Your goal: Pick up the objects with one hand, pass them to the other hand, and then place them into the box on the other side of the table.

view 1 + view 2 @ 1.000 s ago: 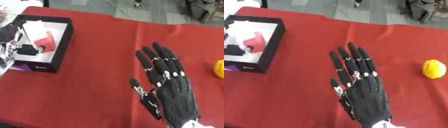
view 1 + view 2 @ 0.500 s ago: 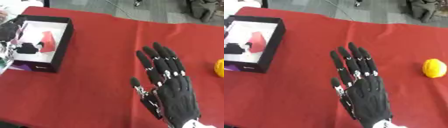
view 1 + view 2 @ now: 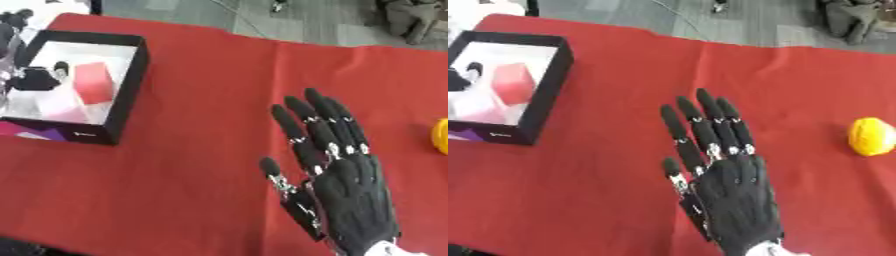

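A yellow rounded object [image 3: 871,136] lies on the red tablecloth [image 3: 614,100] at the right edge, well apart from the black-walled box [image 3: 122,95] at far left, which contains a red block [image 3: 92,82]. The right hand [image 3: 728,185] hovers mid-table, fingers straight and spread, holding nothing. The left hand [image 3: 26,80] shows only partly at the box; its finger state cannot be determined.
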Tool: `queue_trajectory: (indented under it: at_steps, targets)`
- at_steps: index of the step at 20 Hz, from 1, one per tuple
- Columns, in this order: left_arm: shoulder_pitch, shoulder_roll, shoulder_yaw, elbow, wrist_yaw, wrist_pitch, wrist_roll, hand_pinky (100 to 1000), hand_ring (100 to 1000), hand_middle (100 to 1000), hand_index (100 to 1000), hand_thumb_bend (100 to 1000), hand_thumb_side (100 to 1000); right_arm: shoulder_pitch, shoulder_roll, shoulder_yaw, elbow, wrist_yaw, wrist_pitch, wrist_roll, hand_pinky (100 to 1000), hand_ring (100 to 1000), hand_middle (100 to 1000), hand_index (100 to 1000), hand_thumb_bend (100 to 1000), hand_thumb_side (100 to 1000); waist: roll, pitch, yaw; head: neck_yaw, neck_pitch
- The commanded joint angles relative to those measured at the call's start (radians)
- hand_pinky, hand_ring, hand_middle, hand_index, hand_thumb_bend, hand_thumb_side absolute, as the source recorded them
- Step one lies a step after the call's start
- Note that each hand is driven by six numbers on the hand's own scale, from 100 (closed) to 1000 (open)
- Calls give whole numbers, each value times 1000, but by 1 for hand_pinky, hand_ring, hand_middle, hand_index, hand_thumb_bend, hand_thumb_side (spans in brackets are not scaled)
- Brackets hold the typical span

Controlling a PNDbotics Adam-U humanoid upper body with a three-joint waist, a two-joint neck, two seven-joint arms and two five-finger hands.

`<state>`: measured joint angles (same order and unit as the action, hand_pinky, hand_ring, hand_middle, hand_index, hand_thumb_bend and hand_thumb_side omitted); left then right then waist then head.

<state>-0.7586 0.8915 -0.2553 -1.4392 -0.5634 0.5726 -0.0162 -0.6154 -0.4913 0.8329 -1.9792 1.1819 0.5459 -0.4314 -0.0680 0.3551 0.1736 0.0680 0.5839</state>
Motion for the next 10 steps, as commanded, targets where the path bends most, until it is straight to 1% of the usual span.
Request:
queue_trajectory:
  at_steps: [1, 2, 3, 4, 5, 6, 7, 9, 10]
  targets:
    - [-12, 47, 19, -32, 36, 15, 8, 1000, 909, 844, 1000, 232, 233, -7, -19, -10, -21, -4, 1, -2, 864, 916, 823, 905, 465, 100, 10, -27, 0, -2, 1]
    - [-11, 45, 18, -36, 47, 18, 10, 1000, 907, 841, 1000, 184, 223, -7, -19, -11, -21, -4, 2, -2, 864, 917, 824, 905, 464, 100, 10, -27, -1, -2, 1]
    - [-11, 43, 18, -41, 61, 19, 14, 1000, 898, 826, 1000, 100, 206, -7, -19, -12, -21, -5, 3, -3, 864, 917, 824, 905, 464, 100, 10, -27, -1, -3, 1]
    - [-10, 39, 18, -51, 81, 18, 22, 1000, 882, 813, 979, 100, 248, -8, -18, -14, -21, -5, 3, -4, 863, 917, 824, 905, 463, 100, 10, -27, -2, -4, 3]
    - [-8, 37, 18, -68, 111, 10, 35, 1000, 861, 795, 955, 100, 259, -8, -18, -17, -21, -7, 4, -6, 861, 917, 824, 905, 462, 100, 10, -27, -3, -7, 5]
    - [-3, 37, 16, -88, 143, -3, 52, 970, 830, 797, 910, 100, 277, -8, -17, -20, -21, -8, 6, -8, 857, 917, 824, 904, 461, 100, 10, -27, -4, -12, 8]
    - [2, 38, 14, -111, 174, -19, 73, 914, 788, 792, 887, 100, 286, -8, -16, -25, -21, -11, 9, -12, 855, 917, 824, 903, 460, 100, 9, -27, -5, -19, 11]
    - [17, 38, 9, -157, 251, -46, 110, 756, 662, 708, 837, 100, 295, -8, -16, -38, -21, -19, 16, -21, 846, 915, 823, 900, 459, 100, 7, -27, -7, -36, 14]
    - [26, 38, 5, -182, 304, -52, 115, 742, 648, 693, 834, 100, 300, -7, -17, -45, -21, -25, 22, -27, 841, 915, 821, 898, 457, 100, 6, -27, -8, -45, 15]
